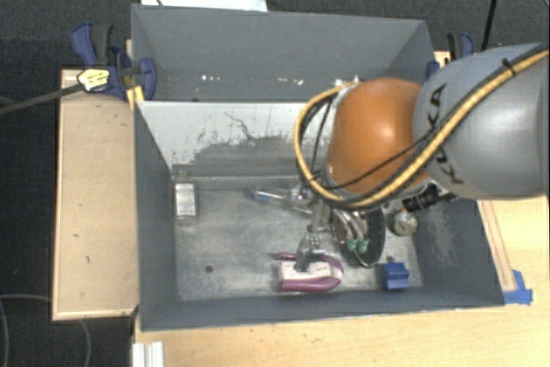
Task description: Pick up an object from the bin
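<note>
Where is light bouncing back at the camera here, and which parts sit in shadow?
In the camera view, the bin's back wall shows pale glints on its scratches, the orange cover has a soft sheen, and the arm shades the floor around the gripper and the blue block.

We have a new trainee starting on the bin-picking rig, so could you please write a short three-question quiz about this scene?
1. True or false: in the camera view, the blue block lies left of the purple-and-white thing.
2. Which thing lies closest to the gripper? A) the pale block near the left wall; B) the purple-and-white thing; C) the blue block.
3. From which side of the view does the arm reach into the bin?

Key: 1 false, it lies to the right; 2 B; 3 the right.
</note>
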### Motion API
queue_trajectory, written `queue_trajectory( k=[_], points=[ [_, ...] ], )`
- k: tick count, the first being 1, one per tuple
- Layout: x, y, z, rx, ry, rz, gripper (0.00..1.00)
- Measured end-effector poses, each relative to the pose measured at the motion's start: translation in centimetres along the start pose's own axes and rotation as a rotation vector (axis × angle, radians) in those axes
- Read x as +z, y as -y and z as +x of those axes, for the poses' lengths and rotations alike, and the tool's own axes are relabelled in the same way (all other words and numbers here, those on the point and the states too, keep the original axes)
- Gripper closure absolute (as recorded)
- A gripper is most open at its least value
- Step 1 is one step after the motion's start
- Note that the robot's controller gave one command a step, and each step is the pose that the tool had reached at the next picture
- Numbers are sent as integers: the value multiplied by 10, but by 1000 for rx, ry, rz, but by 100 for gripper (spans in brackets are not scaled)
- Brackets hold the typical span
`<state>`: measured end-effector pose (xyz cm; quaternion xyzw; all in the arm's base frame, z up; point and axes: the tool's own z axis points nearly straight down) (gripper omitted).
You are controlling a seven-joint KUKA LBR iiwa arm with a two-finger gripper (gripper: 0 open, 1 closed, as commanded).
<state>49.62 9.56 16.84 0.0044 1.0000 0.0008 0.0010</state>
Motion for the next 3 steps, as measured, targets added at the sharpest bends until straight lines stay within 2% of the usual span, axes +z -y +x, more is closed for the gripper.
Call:
queue_trajectory(
  k=[1, 2, 3],
  points=[
    [95, 44, 17, -63, 10, 0, 0],
    [93, 43, 17, -62, 10, 0, 100],
    [-40, 46, -1, -41, 7, 1, 100]
  ],
)
